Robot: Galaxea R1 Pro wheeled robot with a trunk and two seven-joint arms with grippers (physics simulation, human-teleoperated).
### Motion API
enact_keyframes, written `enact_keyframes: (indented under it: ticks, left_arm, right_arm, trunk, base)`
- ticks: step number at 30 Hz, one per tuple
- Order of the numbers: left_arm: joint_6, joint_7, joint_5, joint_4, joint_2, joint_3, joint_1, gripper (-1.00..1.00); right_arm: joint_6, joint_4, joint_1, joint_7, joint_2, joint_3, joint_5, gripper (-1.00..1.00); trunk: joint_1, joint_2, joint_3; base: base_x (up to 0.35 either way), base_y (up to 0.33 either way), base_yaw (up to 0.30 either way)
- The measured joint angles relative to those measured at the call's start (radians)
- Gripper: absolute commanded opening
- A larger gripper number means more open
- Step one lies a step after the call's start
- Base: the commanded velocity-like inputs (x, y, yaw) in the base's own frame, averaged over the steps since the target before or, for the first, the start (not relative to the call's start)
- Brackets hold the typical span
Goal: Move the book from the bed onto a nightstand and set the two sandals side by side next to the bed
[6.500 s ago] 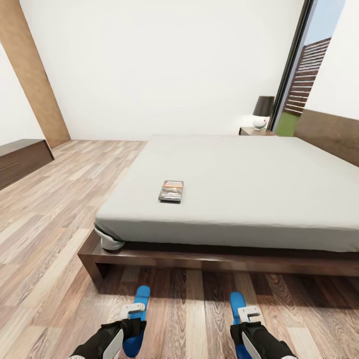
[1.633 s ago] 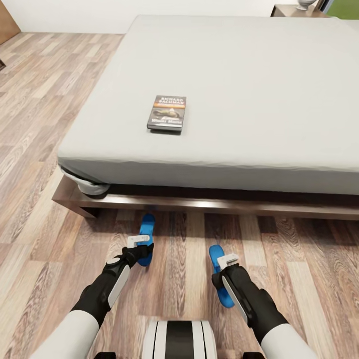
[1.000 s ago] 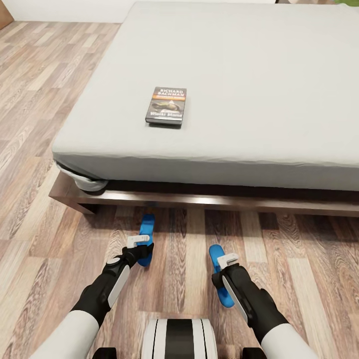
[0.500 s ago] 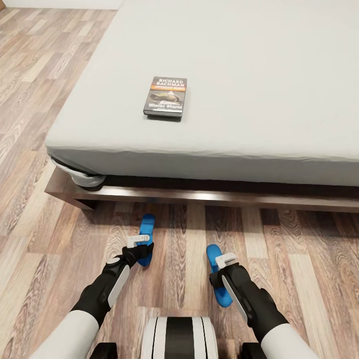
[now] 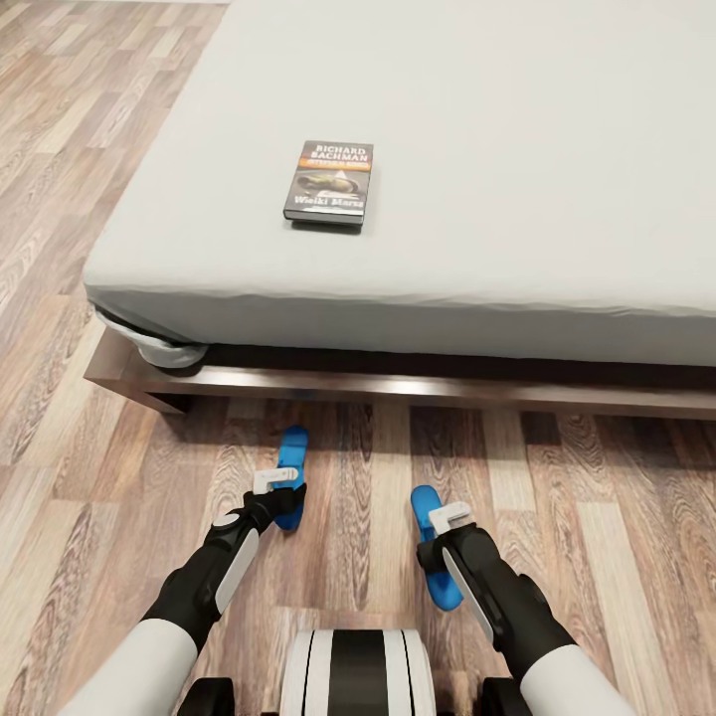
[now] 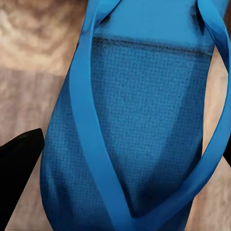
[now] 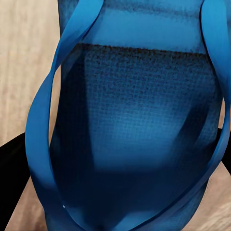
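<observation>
The book [image 5: 328, 182], dark with an orange band, lies flat near the front left corner of the bed [image 5: 517, 149]. Below the bed's foot edge, my left gripper [image 5: 282, 500] is shut on a bright blue sandal [image 5: 291, 455] that points toward the bed. My right gripper [image 5: 439, 542] is shut on the other sandal [image 5: 425, 501], about a hand's width to the right and a little nearer to me. Up close, the left wrist view has the left sandal [image 6: 139, 125] between dark fingers [image 6: 19, 178]. The right sandal [image 7: 139, 120] sits likewise between fingers [image 7: 12, 173]. No nightstand is in view.
The bed's dark brown frame [image 5: 398, 386] runs across the view just beyond the sandals, with its corner at the left [image 5: 119, 373]. Wood-plank floor [image 5: 89, 467] spreads to the left and right of my arms. My own base [image 5: 358, 671] sits at the bottom edge.
The head view has crept forward and tilted down, so bed and book sit higher in the picture. My right gripper has shifted its sandal slightly left. The left one holds still.
</observation>
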Motion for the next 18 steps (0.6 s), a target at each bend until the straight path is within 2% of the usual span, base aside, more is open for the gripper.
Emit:
enact_keyframes:
  ticks: [4,9,13,18]
  left_arm:
    - [-0.001,-0.001,0.000,0.000,0.000,0.000,0.000,-1.00]
    - [-0.001,-0.001,0.000,0.000,0.000,0.000,0.000,-1.00]
    - [-0.001,-0.001,0.000,0.000,0.000,0.000,0.000,-1.00]
    - [-0.001,-0.001,0.000,0.000,0.000,0.000,0.000,-1.00]
  right_arm:
    - [0.000,0.000,0.000,0.000,0.000,0.000,0.000,-1.00]
    - [0.001,-0.001,0.000,0.000,0.000,0.000,0.001,-1.00]
    - [0.000,-0.001,0.000,0.000,0.000,0.000,0.000,-1.00]
    - [0.001,-0.001,0.000,0.000,0.000,0.000,0.001,-1.00]
  trunk:
    - [0.002,-0.001,-0.015]
    - [0.002,-0.001,-0.016]
    - [0.004,-0.002,-0.031]
    - [0.004,-0.002,-0.031]
  base:
    - [0.000,0.000,0.000]
    - [0.000,0.000,0.000]
    - [0.000,0.000,0.000]
    - [0.000,0.000,0.000]
